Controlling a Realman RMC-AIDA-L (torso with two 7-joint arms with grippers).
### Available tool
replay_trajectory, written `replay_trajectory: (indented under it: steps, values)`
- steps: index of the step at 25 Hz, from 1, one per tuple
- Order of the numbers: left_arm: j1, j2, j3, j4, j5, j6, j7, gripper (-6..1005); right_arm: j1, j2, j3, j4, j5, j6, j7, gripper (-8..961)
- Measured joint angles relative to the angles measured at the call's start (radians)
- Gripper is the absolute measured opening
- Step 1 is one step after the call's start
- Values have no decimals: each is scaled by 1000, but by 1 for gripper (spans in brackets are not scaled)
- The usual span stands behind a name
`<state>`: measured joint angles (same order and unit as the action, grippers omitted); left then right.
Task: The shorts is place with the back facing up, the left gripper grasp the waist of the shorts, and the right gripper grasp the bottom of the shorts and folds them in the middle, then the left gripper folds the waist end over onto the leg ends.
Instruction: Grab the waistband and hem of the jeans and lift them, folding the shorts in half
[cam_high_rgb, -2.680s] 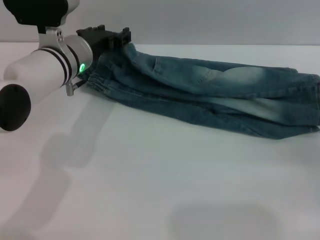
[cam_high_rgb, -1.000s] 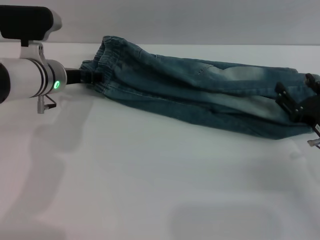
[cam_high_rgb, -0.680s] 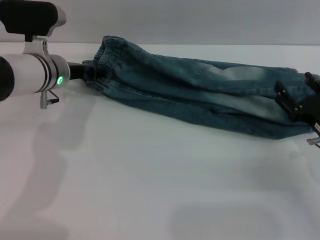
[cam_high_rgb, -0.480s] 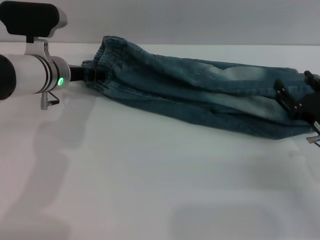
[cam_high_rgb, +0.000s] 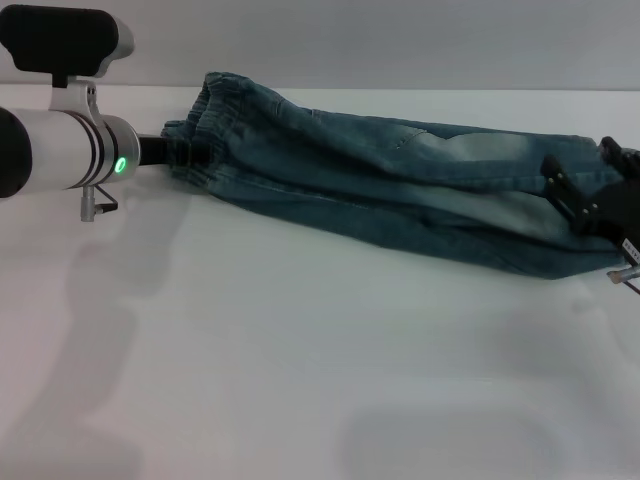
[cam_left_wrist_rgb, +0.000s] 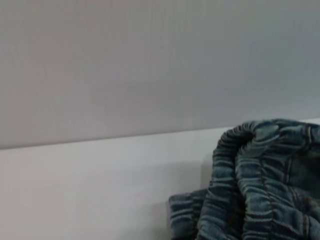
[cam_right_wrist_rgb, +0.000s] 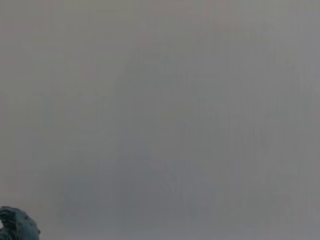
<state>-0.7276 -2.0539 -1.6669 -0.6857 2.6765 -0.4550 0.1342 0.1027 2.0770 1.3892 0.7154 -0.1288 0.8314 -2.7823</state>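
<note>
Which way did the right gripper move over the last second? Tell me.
Yes. The right gripper edged slightly left and up over the leg ends of the unmoved shorts.

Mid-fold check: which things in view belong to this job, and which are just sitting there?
In the job:
- shorts
- waist of the shorts
- leg ends
- left gripper, at the waist
- right gripper, at the leg ends

Just there:
- white table
- grey wall

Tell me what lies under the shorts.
Bare white table shows all around the shorts. What lies beneath is covered by denim. The left end effector meets the waist; the right end effector overlaps the leg ends.
</note>
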Motion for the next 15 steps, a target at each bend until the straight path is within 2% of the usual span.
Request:
replay_trajectory:
  steps: [15]
  values:
    - [-15, -1, 1, 23, -2, -23, 0, 847, -9, -3, -13, 10, -9, 0, 21, 704]
